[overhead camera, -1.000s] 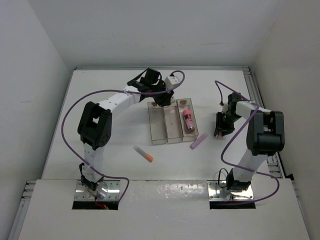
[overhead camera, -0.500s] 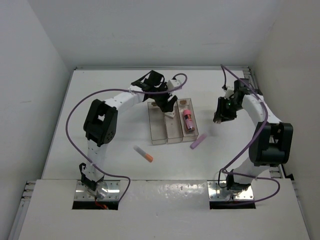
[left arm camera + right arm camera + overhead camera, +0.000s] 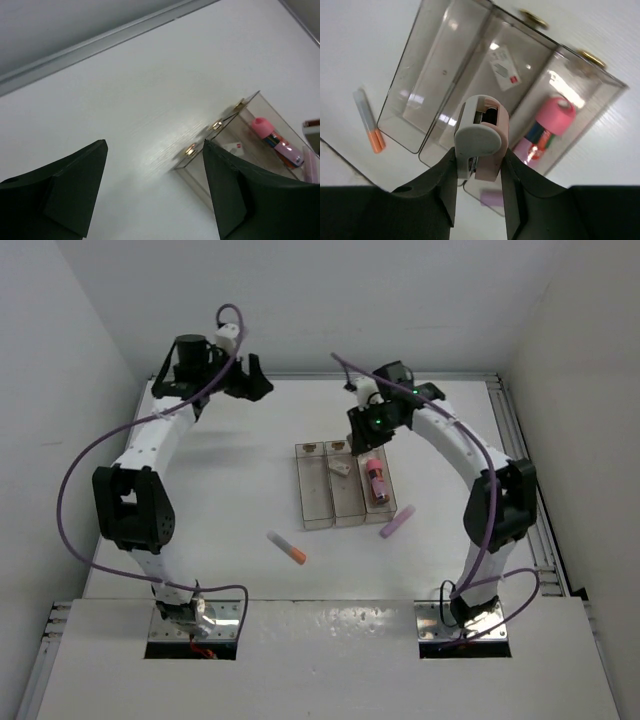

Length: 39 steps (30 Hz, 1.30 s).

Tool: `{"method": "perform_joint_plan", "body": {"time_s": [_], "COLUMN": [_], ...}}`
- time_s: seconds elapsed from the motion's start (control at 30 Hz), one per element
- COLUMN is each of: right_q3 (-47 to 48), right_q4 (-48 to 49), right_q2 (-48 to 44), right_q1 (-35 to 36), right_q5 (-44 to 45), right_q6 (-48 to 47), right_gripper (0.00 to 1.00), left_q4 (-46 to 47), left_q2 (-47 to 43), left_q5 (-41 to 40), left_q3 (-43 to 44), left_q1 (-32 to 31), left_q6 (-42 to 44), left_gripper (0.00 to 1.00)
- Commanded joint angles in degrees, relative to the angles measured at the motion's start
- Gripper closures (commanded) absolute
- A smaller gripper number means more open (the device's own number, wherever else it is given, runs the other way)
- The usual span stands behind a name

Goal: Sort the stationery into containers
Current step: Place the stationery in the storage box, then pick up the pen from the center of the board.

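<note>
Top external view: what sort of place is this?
Probably a lab robot test cell: white table boxed by plain white walls, left arm and right arm bolted at its near edge, clear bins staged centrally.

White table sitting inside plain grey walls.
Metal rail running along the table's right edge; white painted panel covering the near side, shiny metal plates showing through its two cut-outs.

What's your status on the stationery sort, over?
Left gripper open, empty. Right gripper shut on white-and-pink piece above bins. Eraser, pink-capped cylinder binned; orange-tipped stick, lilac stick loose on table. Path clear.
</note>
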Motion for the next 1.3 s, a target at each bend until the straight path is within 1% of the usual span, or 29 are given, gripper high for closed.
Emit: {"method": "perform_joint_plan", "body": {"time_s": [0.0, 0.13, 0.2, 0.3, 0.37, 0.4, 0.43, 0.47, 0.5, 0.57, 0.6, 0.63, 0.67, 0.73, 0.77, 0.8, 0.83, 0.87, 0.9, 0.93, 0.97, 1.0, 1.03, 1.07, 1.1, 1.13, 1.17, 1.2, 1.27], "right_q3": [5.1, 8.1, 8.1, 8.5, 9.2, 9.4, 9.3, 9.3, 9.5, 10.1, 10.4, 10.7, 11.6, 12.5, 13.3, 13.4, 13.5, 12.6, 11.8, 10.7, 7.9, 6.1, 4.5, 0.7, -1.2, -5.1, -7.0, -10.6, -13.7], "right_q4": [-0.3, -1.5, -1.3, -2.4, -3.8, -4.5, -4.7, -5.1, -5.5, -6.5, -6.6, -6.7, -7.2, -7.5, -7.8, -7.8, -8.0, -8.0, -8.0, -7.9, -8.1, -8.4, -9.0, -9.3, -9.5, -9.9, -9.8, -9.5, -9.5], "right_q2": [4.1, 7.9, 8.9, 10.5, 11.6, 12.0, 12.5, 12.8, 12.8, 13.3, 13.1, 12.8, 12.7, 11.3, 10.5, 9.8, 7.9, 6.7, 5.5, 3.0, 1.9, 0.7, -1.4, -2.4, -3.3, -4.3, -6.4, -7.4, -10.1], "right_q1": [5.5, 9.0, 10.5, 12.0, 12.4, 12.4, 12.5, 12.6, 12.5, 12.5, 12.5, 12.4, 12.5, 12.2, 11.9, 10.8, 10.1, 8.2, 6.9, 5.5, 2.3, 0.7, -0.9, -4.2, -5.9, -7.4, -10.3, -11.7, -14.7], "right_q5": [6.1, 10.3, 11.8, 13.2, 13.6, 13.9, 14.2, 14.1, 14.0, 11.7, 11.4, 10.2, 9.6, 7.6, 6.9, 6.3, 5.6, 4.4, 3.8, 3.2, 2.2, 1.7, 1.5, 1.2, 1.2, 1.0, 0.9, 0.7, 0.4], "right_q6": [-8.3, -12.8, -14.2, -15.9, -15.7, -15.5, -14.8, -14.6, -14.0, -13.7, -12.7, -12.1, -11.6, -10.8, -9.5, -9.0, -8.4, -7.0, -6.3, -5.7, -5.1, -3.4, -3.0, -2.6, -2.3, -2.2, -2.2, -1.9, -1.7], "right_gripper": [0.85, 0.85, 0.84, 0.76, 0.72, 0.7, 0.67, 0.63, 0.51, 0.37, 0.3, 0.27, 0.27, 0.26, 0.26, 0.26, 0.27, 0.27, 0.28, 0.28, 0.29, 0.29, 0.3, 0.3, 0.31, 0.32, 0.32, 0.33, 0.33], "left_q4": [-3.1, -3.9, -4.0, -5.2, -6.8, -7.6, -8.4, -9.1, -10.4, -11.6, -12.3, -12.8, -13.4, -14.2, -16.8, -19.3, -26.2, -30.7, -35.1, -44.5, -49.5, -53.7, -60.2, -61.7, -61.8, -61.6, -61.2, -58.2, -54.2], "left_q2": [-3.1, -6.8, -8.2, -9.0, -9.1, -9.1, -9.0, -9.0, -9.0, -9.2, -9.2, -9.5, -9.7, -10.8, -11.2, -11.7, -12.5, -12.7, -13.1, -13.1, -13.2, -13.0, -12.9, -13.1, -14.4, -15.0, -16.2, -16.5, -17.2], "left_q5": [3.4, 4.4, 4.4, 4.6, 5.3, 6.8, 7.3, 8.0, 9.4, 11.1, 13.3, 14.9, 19.0, 22.4, 24.8, 25.8, 26.1, 26.1, 25.5, 24.6, 22.6, 21.5, 19.6, 18.7, 18.2, 17.3, 17.2, 17.0, 16.7], "left_q3": [-5.9, -11.4, -13.7, -15.0, -15.1, -14.8, -14.7, -14.7, -14.9, -15.4, -16.1, -16.4, -17.1, -18.7, -19.1, -18.8, -18.5, -18.2, -17.8, -17.1, -17.1, -17.3, -18.7, -19.9, -21.6, -24.7, -26.2, -27.4, -30.9], "left_q1": [4.1, 7.7, 8.2, 8.2, 9.8, 9.9, 9.9, 9.9, 9.9, 10.1, 10.2, 10.3, 10.9, 11.5, 11.4, 11.5, 11.3, 10.7, 10.3, 9.8, 8.8, 8.8, 6.9, 5.5, 4.8, 3.4, 2.2, -0.5, -3.3], "left_q6": [-3.0, -1.8, -0.9, 0.8, 2.9, 3.3, 7.0, 8.1, 9.2, 12.7, 14.8, 16.3, 17.3, 22.3, 25.0, 33.4, 39.1, 44.8, 57.7, 64.5, 70.9, 82.7, 87.6, 92.5, 93.9, 95.6, 97.9, 97.7, 95.1], "left_gripper": [0.17, 0.18, 0.18, 0.18, 0.18, 0.18, 0.17, 0.17, 0.17, 0.17, 0.16, 0.16, 0.16, 0.14, 0.13, 0.14, 0.14, 0.16, 0.16, 0.18, 0.19, 0.2, 0.22, 0.22, 0.23, 0.24, 0.24, 0.25, 0.26]}}
